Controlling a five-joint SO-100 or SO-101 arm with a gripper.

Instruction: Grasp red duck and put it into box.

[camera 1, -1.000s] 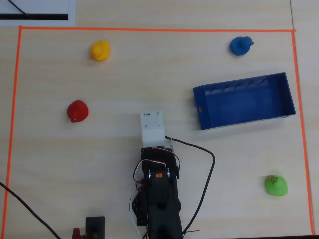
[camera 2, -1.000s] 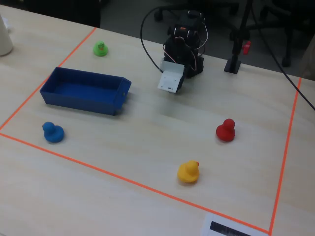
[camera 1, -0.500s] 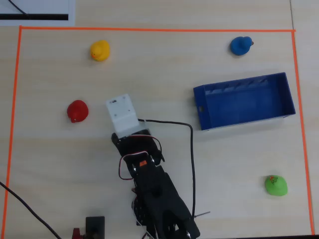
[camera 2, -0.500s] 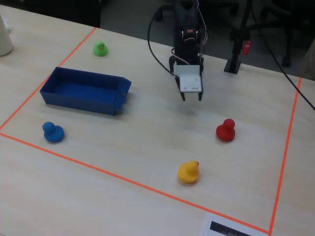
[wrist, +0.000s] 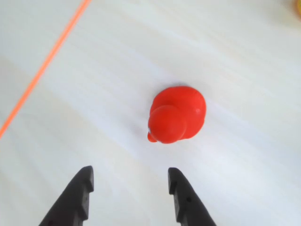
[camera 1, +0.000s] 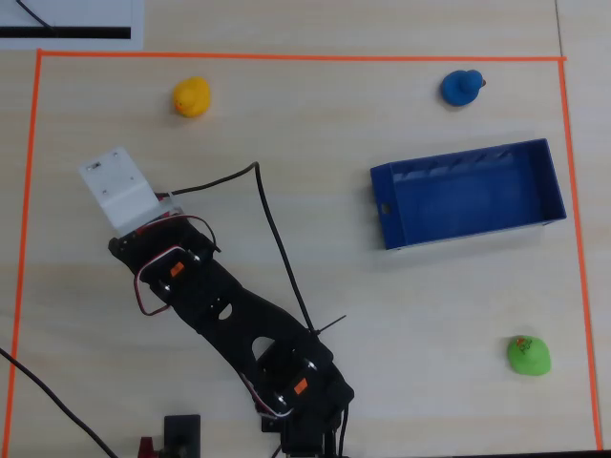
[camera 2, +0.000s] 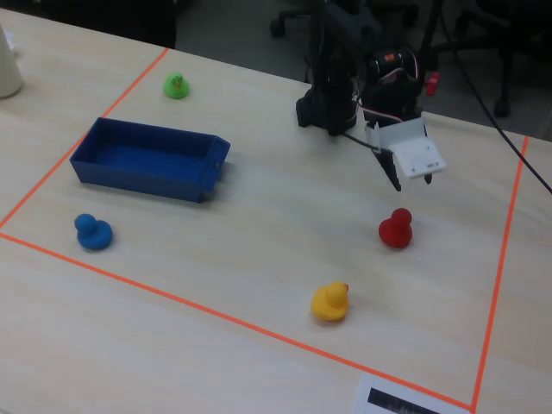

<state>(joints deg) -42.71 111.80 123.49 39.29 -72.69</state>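
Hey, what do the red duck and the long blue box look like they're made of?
The small rounded red toy duck looks like soft rubber or vinyl: smooth, seamless curves with a faint sheen, though hard plastic is possible. The long rectangular blue bin looks like moulded rigid plastic, judging by its thin straight walls, inner ribs and even matte colour.

Overhead, oblique fixed, close wrist
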